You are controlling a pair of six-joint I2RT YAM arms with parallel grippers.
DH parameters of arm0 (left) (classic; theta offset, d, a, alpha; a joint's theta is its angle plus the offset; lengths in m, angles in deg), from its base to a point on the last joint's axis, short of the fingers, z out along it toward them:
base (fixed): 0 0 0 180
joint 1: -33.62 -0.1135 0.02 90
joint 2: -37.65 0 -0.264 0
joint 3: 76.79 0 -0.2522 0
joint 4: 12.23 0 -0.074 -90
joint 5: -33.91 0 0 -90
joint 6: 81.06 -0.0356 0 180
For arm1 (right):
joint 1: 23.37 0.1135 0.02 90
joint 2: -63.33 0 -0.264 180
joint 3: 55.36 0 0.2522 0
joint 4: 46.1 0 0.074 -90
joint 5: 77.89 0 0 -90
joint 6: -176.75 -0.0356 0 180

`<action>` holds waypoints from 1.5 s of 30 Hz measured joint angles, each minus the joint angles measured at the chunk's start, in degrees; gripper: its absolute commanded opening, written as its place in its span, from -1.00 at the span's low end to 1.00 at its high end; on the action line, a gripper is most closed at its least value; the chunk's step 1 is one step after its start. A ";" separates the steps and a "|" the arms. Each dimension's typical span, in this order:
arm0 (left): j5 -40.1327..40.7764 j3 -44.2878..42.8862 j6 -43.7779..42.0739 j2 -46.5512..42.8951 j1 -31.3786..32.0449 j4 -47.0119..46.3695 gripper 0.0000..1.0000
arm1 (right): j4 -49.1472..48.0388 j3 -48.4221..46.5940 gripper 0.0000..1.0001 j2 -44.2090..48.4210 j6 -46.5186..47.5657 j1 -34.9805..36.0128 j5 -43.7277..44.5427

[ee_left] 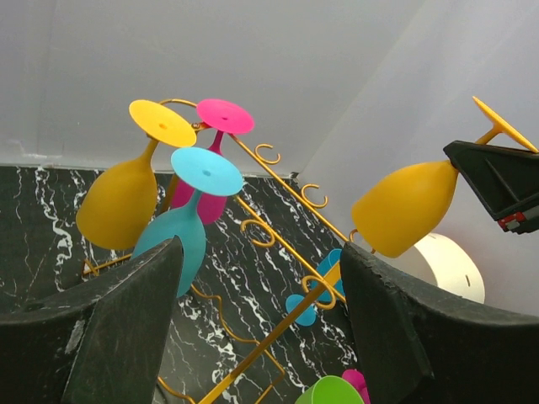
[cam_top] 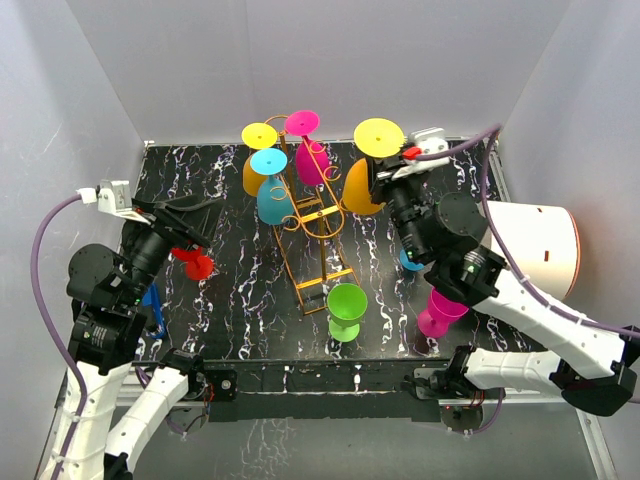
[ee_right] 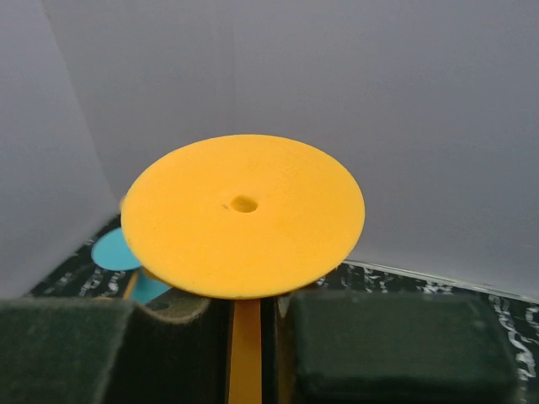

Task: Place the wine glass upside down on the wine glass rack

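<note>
Beside the rack, the right tool grips an inverted yellow glass.

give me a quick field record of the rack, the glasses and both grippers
rack: wine glass rack, mid-table
hung upside down: yellow glass, pink glass, cyan glass
right gripper: shut on stem of held wine glass, inverted, right of rack, not yet hung
left gripper: open, empty
on table: green glass, red glass, magenta glass
</note>
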 measured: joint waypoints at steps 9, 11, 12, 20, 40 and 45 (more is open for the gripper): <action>-0.02 1.09 0.50 0.96 0.00 1.77 0.48 | 3.10 -4.24 -1.00 -6.05 2.97 -13.49 -5.01; 0.00 1.09 0.61 0.96 0.00 1.90 0.48 | 4.90 -4.55 -1.00 -6.88 1.42 -19.80 -9.11; 0.00 1.09 0.68 0.94 0.00 1.92 0.48 | 5.75 -4.55 -1.00 -7.17 0.85 -21.84 -10.80; 0.26 1.09 1.05 0.94 -0.02 2.51 0.49 | 7.67 -6.45 -1.00 -7.34 -1.95 -22.67 -21.24; 0.28 1.09 1.42 0.85 0.00 3.02 0.49 | 0.39 -6.36 -1.00 -19.06 -3.13 -34.95 -52.04; 0.37 1.09 1.44 0.26 0.00 3.43 0.49 | 0.33 -6.58 -1.00 -22.93 -3.96 -36.22 -59.84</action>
